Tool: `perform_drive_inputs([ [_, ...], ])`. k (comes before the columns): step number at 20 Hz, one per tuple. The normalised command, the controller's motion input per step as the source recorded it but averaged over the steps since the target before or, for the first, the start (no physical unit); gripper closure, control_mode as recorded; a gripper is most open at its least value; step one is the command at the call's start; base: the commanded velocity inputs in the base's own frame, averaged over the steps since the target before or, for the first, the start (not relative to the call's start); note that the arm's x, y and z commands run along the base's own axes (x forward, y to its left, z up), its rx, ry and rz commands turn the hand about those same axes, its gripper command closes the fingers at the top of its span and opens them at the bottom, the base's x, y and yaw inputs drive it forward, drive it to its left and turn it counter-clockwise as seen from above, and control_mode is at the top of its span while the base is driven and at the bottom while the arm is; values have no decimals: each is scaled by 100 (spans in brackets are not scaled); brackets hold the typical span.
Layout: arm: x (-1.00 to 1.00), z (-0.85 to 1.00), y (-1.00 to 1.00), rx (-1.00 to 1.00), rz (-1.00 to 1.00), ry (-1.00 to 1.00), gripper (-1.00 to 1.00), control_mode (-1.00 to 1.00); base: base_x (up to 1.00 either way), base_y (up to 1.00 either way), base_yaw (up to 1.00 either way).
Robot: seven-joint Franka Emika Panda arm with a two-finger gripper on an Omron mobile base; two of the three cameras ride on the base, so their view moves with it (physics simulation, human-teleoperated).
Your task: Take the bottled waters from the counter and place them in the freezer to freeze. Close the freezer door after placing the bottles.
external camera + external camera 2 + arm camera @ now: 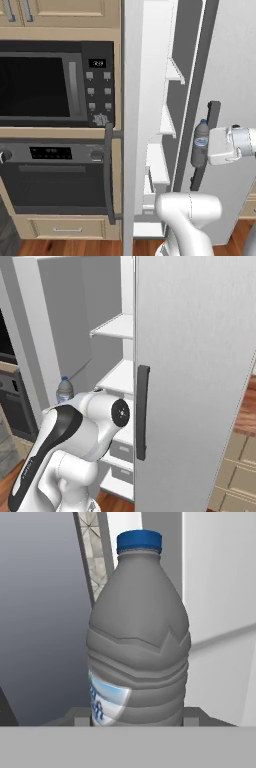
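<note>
My gripper point(205, 150) is shut on a greyish bottled water point(201, 142) with a blue cap and a blue label, held upright. In the hand view the bottle point(137, 637) stands between the two fingertips point(80, 718). It hangs just in front of the open freezer point(160, 125), level with its middle white shelves point(120, 376). The freezer door point(131, 125) is swung wide open to the left and I see it edge-on. Over my arm, the bottle's cap point(65, 387) peeks out. The counter is partly in view, to the right of the fridge.
The plain right-hand fridge door point(195, 366) is closed, its dark handle point(212, 115) right behind the bottle. A black microwave point(50, 82) and wall oven point(55, 175) stand left of the open door. Drawers point(122, 451) sit low inside the freezer.
</note>
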Motion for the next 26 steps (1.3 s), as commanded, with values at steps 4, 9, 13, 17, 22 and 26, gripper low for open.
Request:
perform_drive_inputs([
  [4, 0, 0, 0, 0, 0, 0, 100, 100, 25, 1, 0],
  [9, 3, 0, 0, 0, 0, 0, 100, -100, 16, 0, 0],
  [13, 1, -1, 0, 0, -10, 0, 100, -100, 0, 0, 0],
  [17, 0, -10, 0, 0, -14, 0, 100, -100, 0, 0, 0],
  [22, 0, -22, 1, 0, -29, -1, 100, -100, 0, 0, 0],
  [26, 7, -40, 0, 0, -26, 0, 100, -100, 0, 0, 0],
])
